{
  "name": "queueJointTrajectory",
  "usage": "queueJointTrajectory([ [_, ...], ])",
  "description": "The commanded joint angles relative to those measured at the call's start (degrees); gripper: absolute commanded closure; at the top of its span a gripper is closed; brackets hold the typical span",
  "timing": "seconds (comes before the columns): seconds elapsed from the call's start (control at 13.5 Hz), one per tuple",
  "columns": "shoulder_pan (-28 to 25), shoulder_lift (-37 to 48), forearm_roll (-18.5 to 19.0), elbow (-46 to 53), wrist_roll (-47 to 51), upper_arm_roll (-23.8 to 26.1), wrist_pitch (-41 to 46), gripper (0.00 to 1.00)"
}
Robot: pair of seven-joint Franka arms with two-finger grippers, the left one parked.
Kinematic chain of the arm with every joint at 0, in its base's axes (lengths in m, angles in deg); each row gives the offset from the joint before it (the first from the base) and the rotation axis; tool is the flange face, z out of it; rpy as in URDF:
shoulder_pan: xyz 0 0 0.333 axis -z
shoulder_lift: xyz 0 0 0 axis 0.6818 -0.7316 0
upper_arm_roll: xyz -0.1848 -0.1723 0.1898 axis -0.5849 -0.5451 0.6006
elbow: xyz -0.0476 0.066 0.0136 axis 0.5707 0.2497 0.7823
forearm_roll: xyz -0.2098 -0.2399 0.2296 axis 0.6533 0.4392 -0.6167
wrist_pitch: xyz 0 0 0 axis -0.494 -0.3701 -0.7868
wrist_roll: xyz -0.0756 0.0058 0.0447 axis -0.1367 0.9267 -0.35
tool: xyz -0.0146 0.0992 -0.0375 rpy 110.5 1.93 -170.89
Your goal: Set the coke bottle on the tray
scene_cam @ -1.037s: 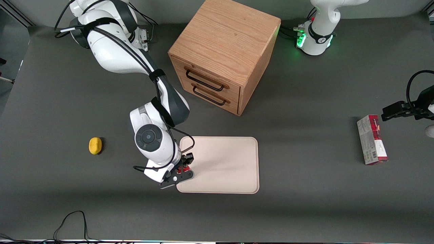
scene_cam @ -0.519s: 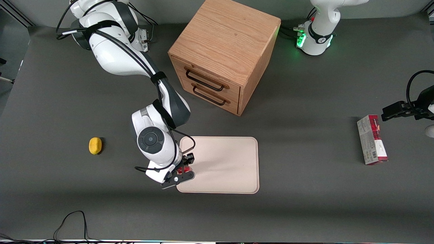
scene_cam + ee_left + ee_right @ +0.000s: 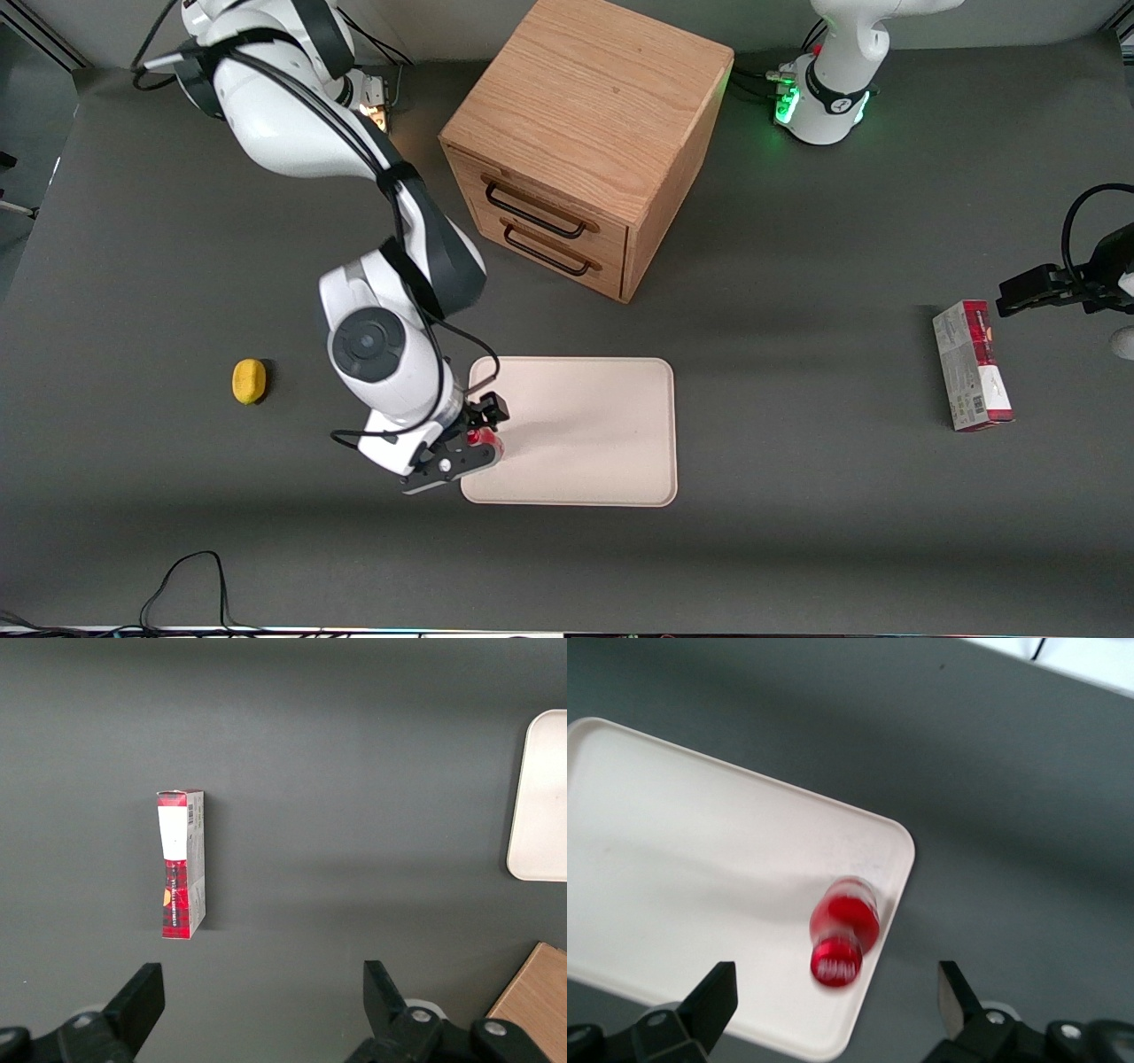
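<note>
Lifting away since a moment ago, the tool [image 3: 483,431] is hovering wide open, gripping nothing, above the coke bottle [image 3: 843,935]. That bottle is standing upright on the tray [image 3: 602,425], long axis vertical, cap pointing up, near the tray's 8 o'clock corner.

Matt surfaces, with one glossy red bottle among them

The coke bottle [image 3: 843,936] looks like glossy red plastic with a ribbed cap, standing on the smooth, matt cream tray [image 3: 602,425]. The open hand [image 3: 474,434], above the bottle at the tray's edge, has black matt fingers [image 3: 713,997] on a glossy white plastic arm. The tabletop [image 3: 797,549] is a dull dark grey sheet. The drawer box [image 3: 585,133] shows grained light wood with dark metal handles. The carton [image 3: 971,365] is printed cardboard; the lemon [image 3: 249,381] looks rough-skinned.
</note>
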Motion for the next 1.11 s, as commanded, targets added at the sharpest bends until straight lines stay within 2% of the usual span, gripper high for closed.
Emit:
queueJointTrajectory([
  [0.0,0.1,6.9,1.0,-1.2,0.5,-0.3,5.6,0.0],
  [0.37,0.0,17.3,0.7,-2.8,0.1,-3.4,17.0,0.0],
  [0.59,1.0,27.2,-1.2,-14.7,-0.7,-6.9,17.1,0.0],
  [0.74,4.3,31.7,-3.3,-19.8,-2.8,-7.7,17.1,0.0],
  [1.04,14.4,38.5,-3.8,-28.3,-10.3,-6.3,15.1,0.0],
])
